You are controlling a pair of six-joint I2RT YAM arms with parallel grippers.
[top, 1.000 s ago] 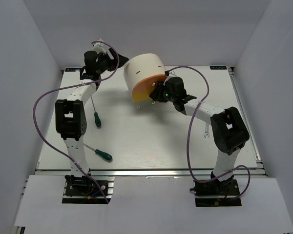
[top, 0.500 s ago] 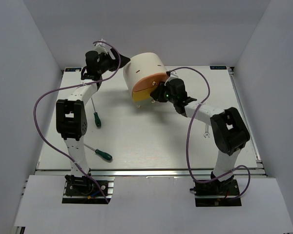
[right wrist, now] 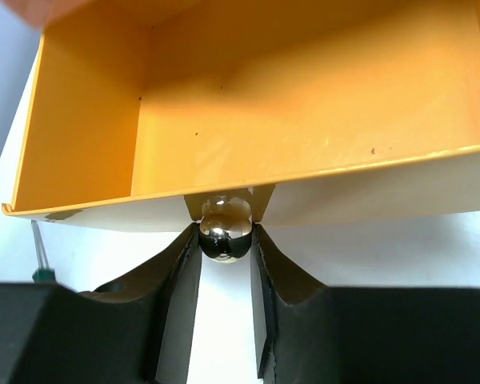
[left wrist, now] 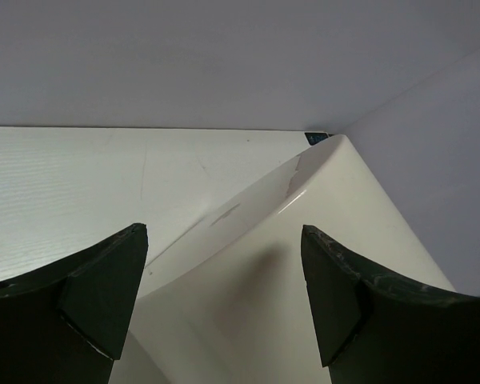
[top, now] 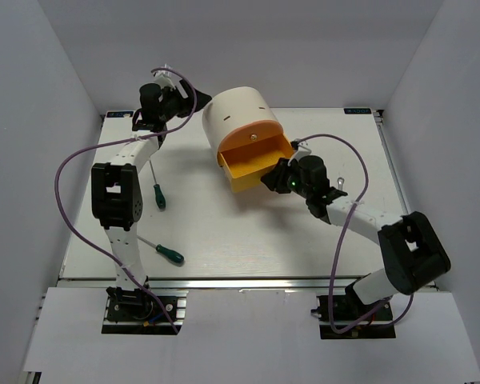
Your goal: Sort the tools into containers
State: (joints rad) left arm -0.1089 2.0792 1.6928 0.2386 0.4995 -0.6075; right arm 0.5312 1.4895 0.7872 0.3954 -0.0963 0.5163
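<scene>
The cream cylinder cabinet lies at the table's back middle. Its yellow drawer stands pulled out and empty, below the shut orange drawer. My right gripper is shut on the yellow drawer's brass knob, with the drawer's inside above it. My left gripper is open against the cabinet's back left side, both fingers outside the cream wall. A green-handled screwdriver lies left of the drawer, and another lies near the front left.
Purple cables loop from both arms, one over the table's left edge. A thin shaft with a green handle end shows at the lower left of the right wrist view. White walls enclose the table on three sides.
My right gripper has pulled the yellow drawer out of the cabinet toward the front right, and the right arm has drawn back with it. The left arm has not moved.
</scene>
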